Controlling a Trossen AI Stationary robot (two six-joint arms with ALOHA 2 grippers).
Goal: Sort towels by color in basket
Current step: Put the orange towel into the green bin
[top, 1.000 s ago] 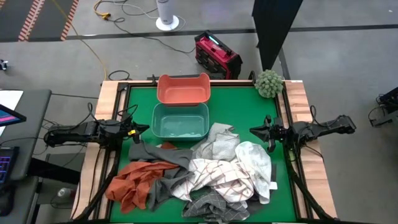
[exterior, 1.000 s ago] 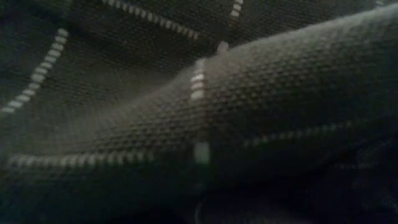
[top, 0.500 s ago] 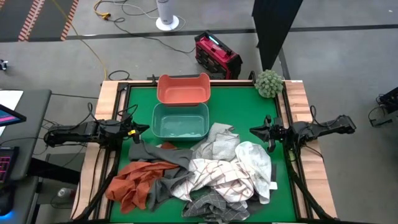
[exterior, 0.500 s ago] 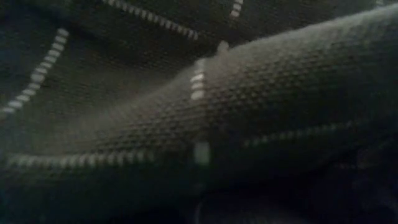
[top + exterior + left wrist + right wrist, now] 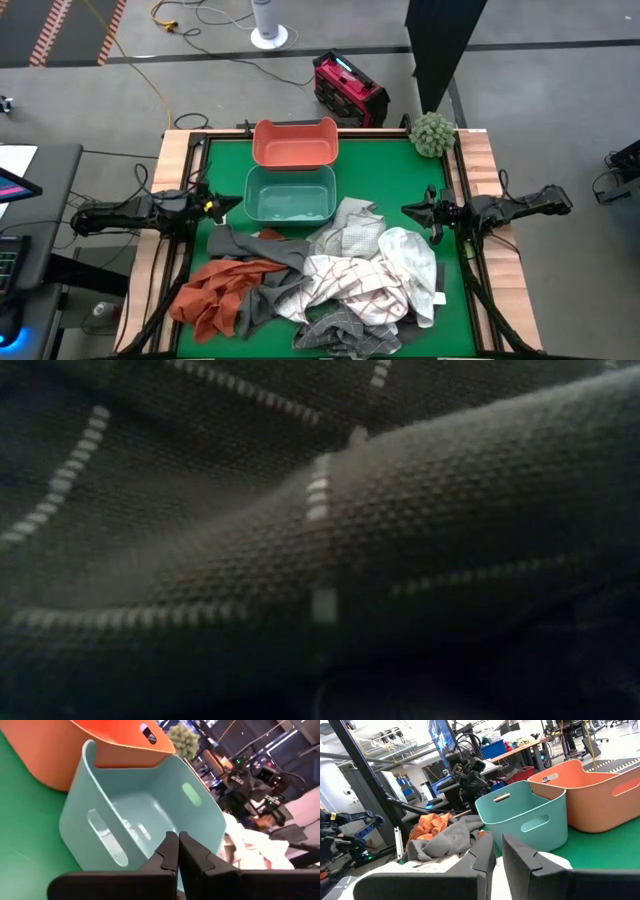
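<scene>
Green table (image 5: 400, 180) with towels (image 5: 320, 275), tubs (image 5: 292, 170).

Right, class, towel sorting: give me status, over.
Left gripper shut, empty, beside teal tub. Right gripper slightly open, empty, table's right edge. Towels all heaped, both tubs empty. Checked towel blocks low camera.

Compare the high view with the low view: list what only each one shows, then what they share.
Only the high view shows the orange tub, the teal tub, the fuzzy green ball, the rust-orange towel, the white towel, and the left end effector and right end effector, each at its own table edge. Only the low view shows woven cloth texture up close. Both share the grey-checked towel.
</scene>
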